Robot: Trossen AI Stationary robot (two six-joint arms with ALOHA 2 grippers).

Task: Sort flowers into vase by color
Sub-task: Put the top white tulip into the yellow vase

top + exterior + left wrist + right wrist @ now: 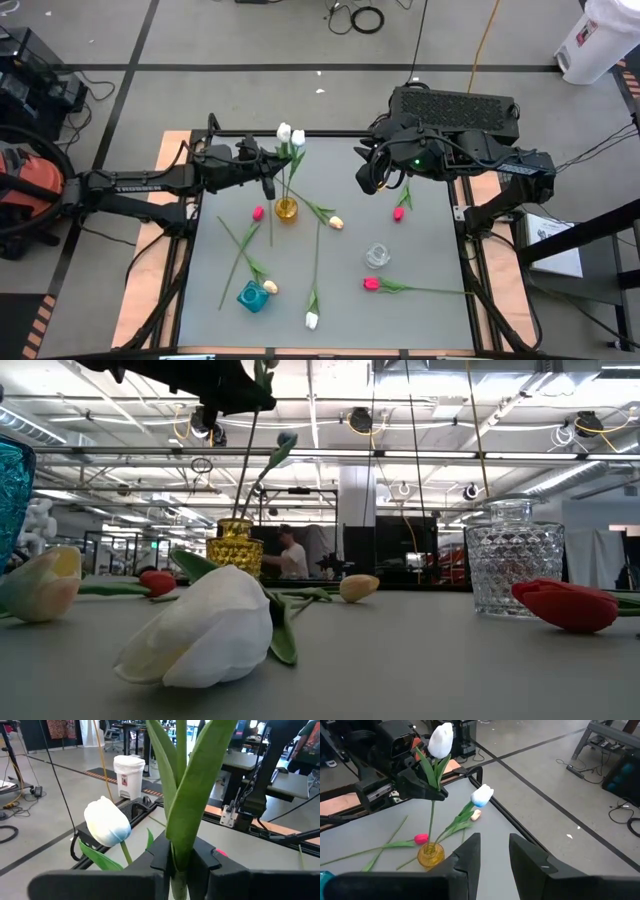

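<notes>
A white tulip (205, 632) lies nearest on the grey table (420, 310). Beyond, the yellow vase (287, 210) holds two white tulips (one (440, 740) pinched at the leaves by the left gripper (422, 790)). The right gripper (494, 851) hovers with fingers apart. A person (291, 553) stands far behind.

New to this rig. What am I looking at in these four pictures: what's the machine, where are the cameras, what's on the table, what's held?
Two dark robot arms work at a grey table, sorting artificial tulips into vases by colour.

One camera looks straight down, one sits at table height, and one rides on each wrist.

On the table: a yellow vase, a teal vase and a clear vase, with loose tulips lying around them.

The left gripper is around the stem of a white tulip whose end is in the yellow vase, beside a second white tulip. The right gripper hovers open, holding nothing.
</notes>
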